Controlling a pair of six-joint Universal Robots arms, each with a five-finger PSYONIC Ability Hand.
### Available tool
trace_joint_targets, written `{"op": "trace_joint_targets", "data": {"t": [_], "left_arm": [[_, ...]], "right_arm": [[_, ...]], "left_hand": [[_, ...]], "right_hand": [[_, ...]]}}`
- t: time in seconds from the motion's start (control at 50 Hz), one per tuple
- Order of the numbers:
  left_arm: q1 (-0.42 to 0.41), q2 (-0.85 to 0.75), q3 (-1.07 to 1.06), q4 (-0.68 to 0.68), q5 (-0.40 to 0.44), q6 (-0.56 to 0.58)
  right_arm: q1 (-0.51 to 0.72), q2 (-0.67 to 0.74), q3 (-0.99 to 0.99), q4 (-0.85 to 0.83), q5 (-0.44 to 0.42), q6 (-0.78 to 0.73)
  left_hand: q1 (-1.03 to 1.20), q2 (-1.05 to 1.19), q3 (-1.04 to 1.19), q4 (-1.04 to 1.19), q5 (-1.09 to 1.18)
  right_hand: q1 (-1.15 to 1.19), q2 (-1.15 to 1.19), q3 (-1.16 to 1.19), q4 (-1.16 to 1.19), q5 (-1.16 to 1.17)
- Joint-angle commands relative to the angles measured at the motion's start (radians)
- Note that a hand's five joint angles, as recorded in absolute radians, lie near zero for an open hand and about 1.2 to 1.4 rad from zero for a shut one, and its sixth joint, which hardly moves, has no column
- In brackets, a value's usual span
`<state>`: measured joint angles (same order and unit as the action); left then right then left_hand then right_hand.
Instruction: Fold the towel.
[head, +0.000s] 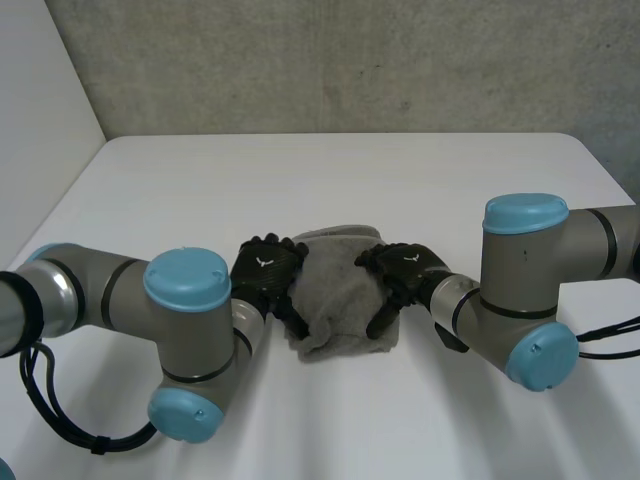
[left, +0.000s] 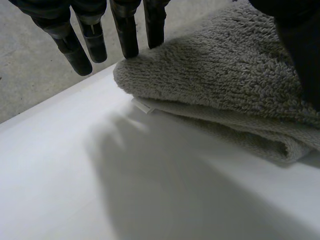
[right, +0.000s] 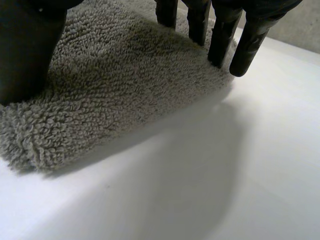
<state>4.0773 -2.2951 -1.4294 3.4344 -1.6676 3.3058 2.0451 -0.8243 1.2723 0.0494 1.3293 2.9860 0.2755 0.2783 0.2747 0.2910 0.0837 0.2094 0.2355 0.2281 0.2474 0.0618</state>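
Observation:
A small grey towel (head: 340, 290) lies folded into a thick pad on the white table (head: 330, 170), between my two hands. My left hand (head: 265, 268) rests on its left edge. In the left wrist view its fingers (left: 125, 30) are straight; some touch a rounded corner of the towel (left: 225, 75), and the thumb (left: 300, 50) lies on top. My right hand (head: 405, 270) rests on the right edge. Its straight fingers (right: 220, 35) press the towel (right: 125, 85) near the far edge, and its thumb (right: 25, 50) sits on the pile.
A small white tag (left: 142, 106) sticks out from under the towel's fold by my left hand. The table spreads bare all round, to a grey wall (head: 350, 60) behind. Both forearms lie low over the table's near part.

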Motion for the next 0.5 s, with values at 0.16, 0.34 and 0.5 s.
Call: {"op": "trace_joint_targets", "data": {"t": [0.16, 0.34, 0.5], "left_arm": [[0.011, 0.183, 0.003, -0.038, 0.0, 0.0], [0.061, 0.413, 0.038, -0.179, -0.003, -0.009], [0.121, 0.516, 0.115, -0.32, -0.069, -0.08]], "right_arm": [[0.003, -0.196, 0.024, 0.033, -0.004, 0.002], [-0.043, -0.433, 0.012, 0.027, 0.085, 0.073], [-0.095, -0.544, -0.004, 0.033, 0.257, 0.07]], "left_hand": [[-0.056, -0.059, -0.055, -0.072, -0.039], [-0.074, -0.077, -0.073, -0.089, -0.056], [-0.077, -0.079, -0.076, -0.092, -0.059]], "right_hand": [[-0.035, -0.061, -0.054, -0.073, -0.062], [-0.035, -0.061, -0.054, -0.073, -0.062], [-0.035, -0.061, -0.054, -0.073, -0.062]]}}
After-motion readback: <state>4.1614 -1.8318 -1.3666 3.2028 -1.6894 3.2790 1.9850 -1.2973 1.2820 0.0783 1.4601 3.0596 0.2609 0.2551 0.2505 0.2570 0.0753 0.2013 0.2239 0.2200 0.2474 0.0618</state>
